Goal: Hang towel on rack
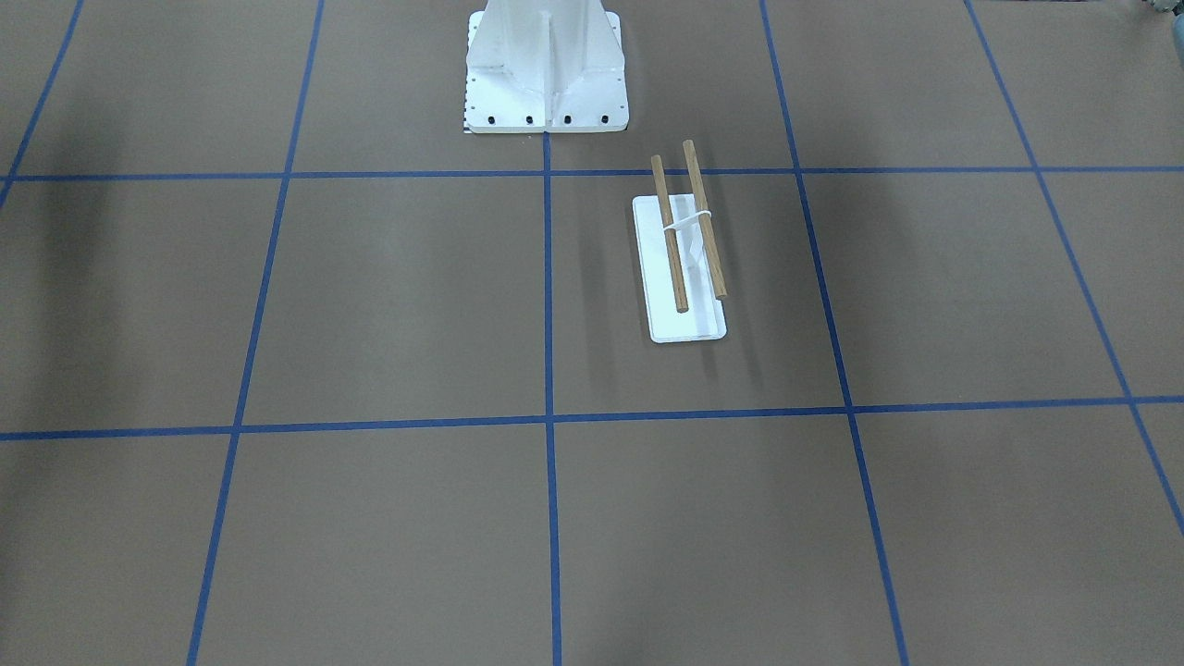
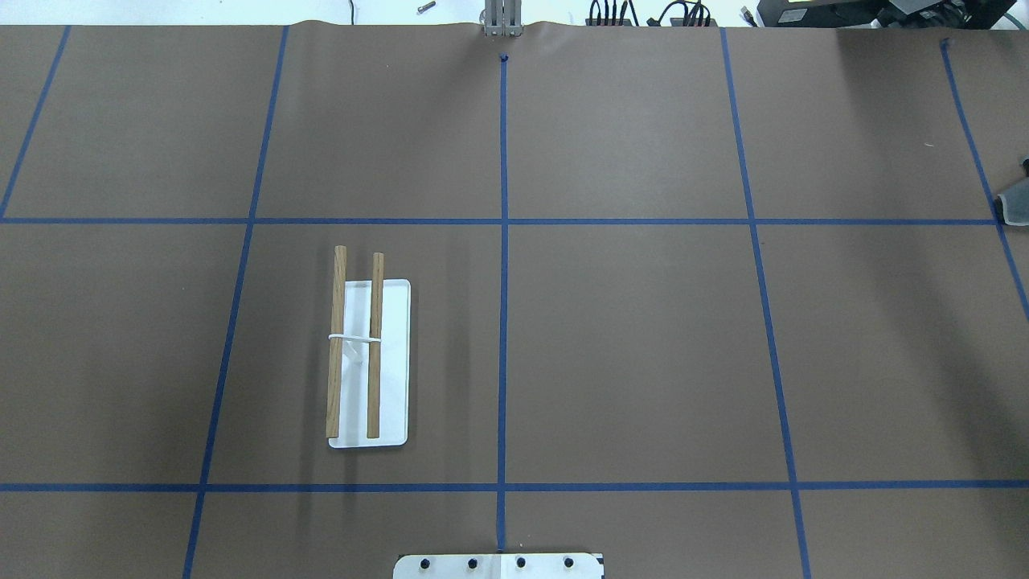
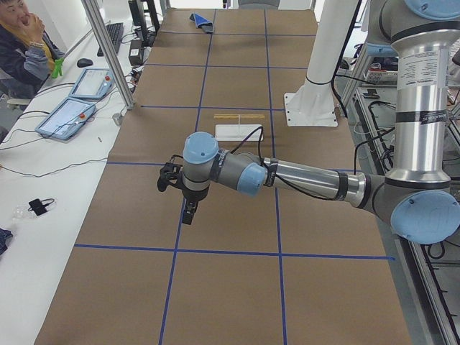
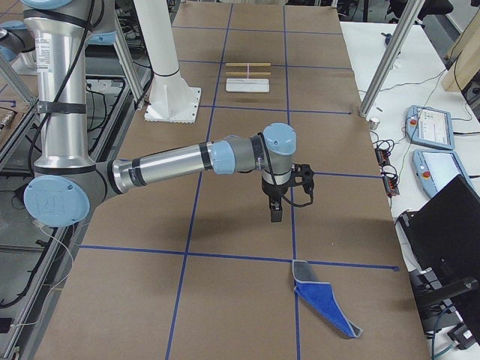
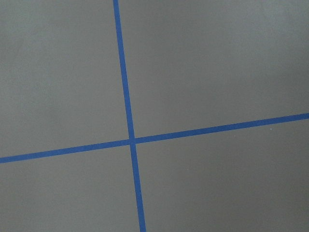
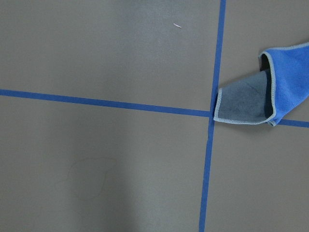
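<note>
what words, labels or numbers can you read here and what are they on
None can be read.
Sticker on the left arm: print too small to read.
Sticker on the right arm: print too small to read.
Mark on the right arm's blue joint cap: blurred.
The towel and the rack show no lettering.

We see soft, even light from above in every view, bright enough and without hard contrast. On the brown paper table cover (image 1: 370,305) broad faint shadows lie, and thin ones beside the rack of two brown wooden rods (image 1: 689,222). The white bolted pedestal (image 1: 546,83) is nearly washed out. Both wrist views look greyer and slightly soft.
</note>
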You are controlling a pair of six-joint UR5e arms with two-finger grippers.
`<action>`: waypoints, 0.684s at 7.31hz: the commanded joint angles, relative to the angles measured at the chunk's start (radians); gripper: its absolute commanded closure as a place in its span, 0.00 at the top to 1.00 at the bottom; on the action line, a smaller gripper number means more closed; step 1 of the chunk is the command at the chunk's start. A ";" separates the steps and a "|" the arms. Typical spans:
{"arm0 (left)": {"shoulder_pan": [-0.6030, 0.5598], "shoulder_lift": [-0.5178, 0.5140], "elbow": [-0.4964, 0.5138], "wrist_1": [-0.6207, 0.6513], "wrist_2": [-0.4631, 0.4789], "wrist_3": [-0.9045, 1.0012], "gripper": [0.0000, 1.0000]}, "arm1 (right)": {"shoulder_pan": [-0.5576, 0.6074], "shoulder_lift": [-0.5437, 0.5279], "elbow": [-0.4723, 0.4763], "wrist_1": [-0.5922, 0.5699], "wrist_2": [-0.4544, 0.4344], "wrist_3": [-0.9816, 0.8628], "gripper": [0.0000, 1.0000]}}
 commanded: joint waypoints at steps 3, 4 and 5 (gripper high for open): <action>0.002 0.014 0.014 -0.049 -0.012 0.001 0.98 | -0.001 0.001 0.005 0.002 -0.001 0.002 1.00; 0.002 0.031 0.010 -0.054 -0.013 0.001 0.98 | -0.001 0.003 0.006 0.002 -0.001 0.002 1.00; 0.002 0.032 0.016 -0.054 -0.013 0.001 0.98 | -0.001 0.004 0.005 0.003 -0.001 0.002 1.00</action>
